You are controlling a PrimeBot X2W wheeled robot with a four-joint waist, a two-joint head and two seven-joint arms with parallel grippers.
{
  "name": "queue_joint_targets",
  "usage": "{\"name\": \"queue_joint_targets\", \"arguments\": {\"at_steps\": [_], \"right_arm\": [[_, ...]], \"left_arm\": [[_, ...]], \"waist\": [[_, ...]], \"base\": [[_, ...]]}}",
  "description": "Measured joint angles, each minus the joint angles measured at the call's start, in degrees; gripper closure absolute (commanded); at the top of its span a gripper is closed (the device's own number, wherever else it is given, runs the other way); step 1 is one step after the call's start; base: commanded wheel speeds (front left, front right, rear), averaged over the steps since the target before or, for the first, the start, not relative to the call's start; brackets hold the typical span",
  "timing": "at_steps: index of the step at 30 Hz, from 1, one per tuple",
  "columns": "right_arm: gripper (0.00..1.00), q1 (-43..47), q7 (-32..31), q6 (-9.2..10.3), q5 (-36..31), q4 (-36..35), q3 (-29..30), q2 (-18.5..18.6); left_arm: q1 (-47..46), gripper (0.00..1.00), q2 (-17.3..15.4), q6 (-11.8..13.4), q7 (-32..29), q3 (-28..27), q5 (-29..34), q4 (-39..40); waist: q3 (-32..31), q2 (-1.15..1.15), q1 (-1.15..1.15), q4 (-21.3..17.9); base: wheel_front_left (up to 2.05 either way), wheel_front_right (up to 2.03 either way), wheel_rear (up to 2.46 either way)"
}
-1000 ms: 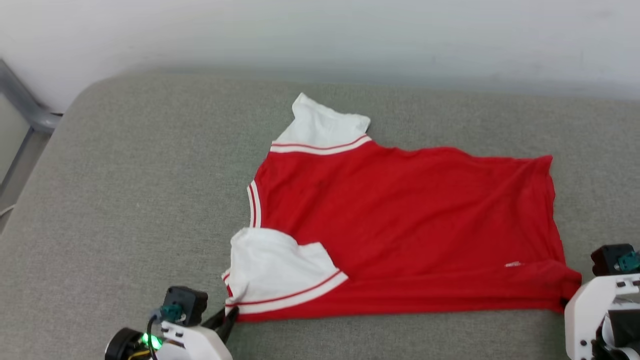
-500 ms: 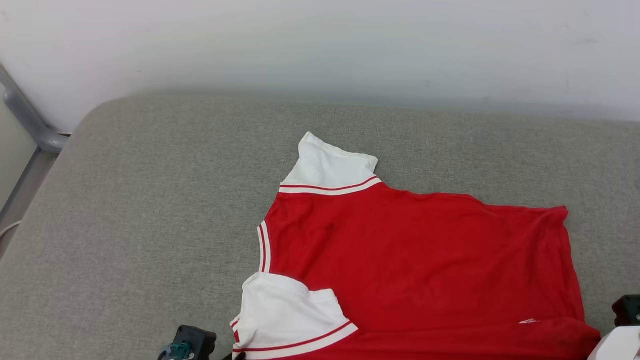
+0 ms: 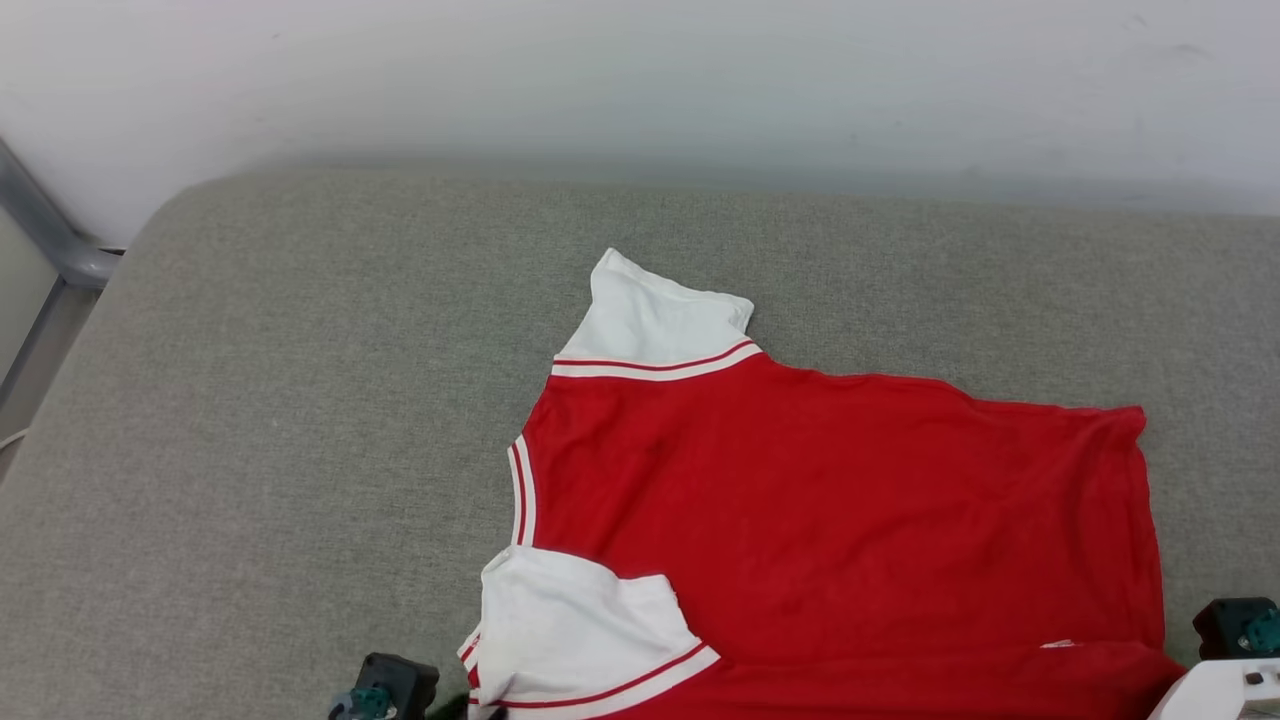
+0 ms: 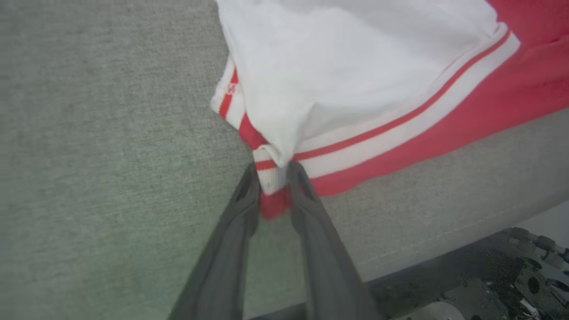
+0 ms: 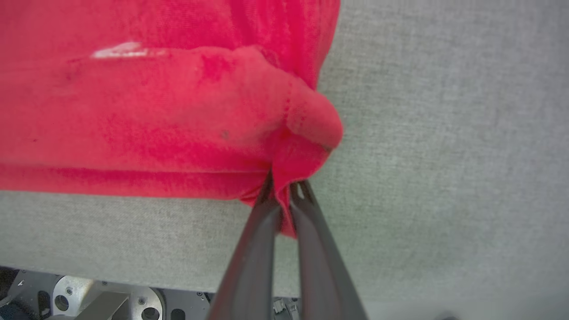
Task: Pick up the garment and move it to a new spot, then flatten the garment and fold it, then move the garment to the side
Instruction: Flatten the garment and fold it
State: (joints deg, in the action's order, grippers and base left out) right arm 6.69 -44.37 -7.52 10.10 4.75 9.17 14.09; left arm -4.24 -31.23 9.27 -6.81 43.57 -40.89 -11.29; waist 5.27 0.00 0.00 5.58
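Observation:
The garment (image 3: 830, 520), a red jersey with white sleeves and striped trim, lies spread on the grey padded surface, plain red side up. Its lettering is hidden. In the left wrist view my left gripper (image 4: 274, 178) is opening around the striped trim corner of the near sleeve (image 4: 355, 66). My right gripper (image 5: 284, 189) is starting to open on the bunched red hem corner (image 5: 306, 133) in the right wrist view. In the head view, the left wrist's dark block (image 3: 385, 693) sits bottom left and the right arm's pale shell (image 3: 1215, 692) bottom right.
The grey padded surface (image 3: 300, 400) reaches a white wall (image 3: 640, 80) at the back. A grey metal rail (image 3: 50, 240) stands at the far left. The surface's near edge (image 4: 444, 249) lies just behind both grippers, with my base below it.
The head camera has tilted, so the whole picture sits lower than a second ago. The garment keeps its shape and both grippers have begun to open at its near corners.

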Motion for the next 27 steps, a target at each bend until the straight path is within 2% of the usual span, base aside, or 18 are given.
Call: {"name": "queue_joint_targets", "arguments": {"at_steps": [7,10,18,20,24,25,27], "right_arm": [[0.0,-1.89,3.49,0.0,-0.19,0.59,-0.98,0.7],[0.0,-4.1,7.1,0.0,0.53,-1.24,-1.02,1.34],[0.0,-6.44,21.03,0.0,1.36,-5.82,-4.1,1.88],[0.0,-6.82,25.18,-0.02,1.57,-6.21,-4.79,1.52],[0.0,-6.72,33.63,0.0,0.98,-6.21,-4.36,-0.56],[0.0,-6.72,33.63,0.0,0.98,-6.21,-4.36,-0.56],[0.0,-6.49,38.99,0.01,1.1,-5.81,-4.28,-3.1]], "left_arm": [[-0.71,0.0,0.43,0.89,2.99,-1.33,0.31,-0.8],[-1.7,0.0,0.0,1.42,6.7,-2.38,1.81,0.67],[-3.81,0.0,0.3,6.43,18.06,-7.83,5.05,5.36],[-3.91,0.0,1.35,7.48,20.03,-9.54,5.13,6.35],[-3.46,0.0,2.9,7.87,21.62,-11.72,7.77,8.6],[-3.46,0.0,2.9,7.87,21.62,-11.72,7.77,8.6],[-2.2,0.0,4.63,7.2,21.7,-14.44,10.5,10.93]], "waist": [[-1.6,0.0,0.0,-0.16],[-3.26,0.0,0.0,-0.35],[-5.56,0.0,0.0,-0.86],[-5.69,0.0,0.0,-1.02],[-5.68,0.0,0.0,-1.21],[-5.68,0.0,0.0,-1.21],[-5.47,0.0,0.0,-1.39]], "base": [[0.0,0.0,0.0],[0.0,0.0,0.0],[0.0,0.0,0.0],[0.0,0.0,0.0],[0.0,0.0,0.0],[0.0,0.0,0.0],[0.0,0.0,0.0]]}}
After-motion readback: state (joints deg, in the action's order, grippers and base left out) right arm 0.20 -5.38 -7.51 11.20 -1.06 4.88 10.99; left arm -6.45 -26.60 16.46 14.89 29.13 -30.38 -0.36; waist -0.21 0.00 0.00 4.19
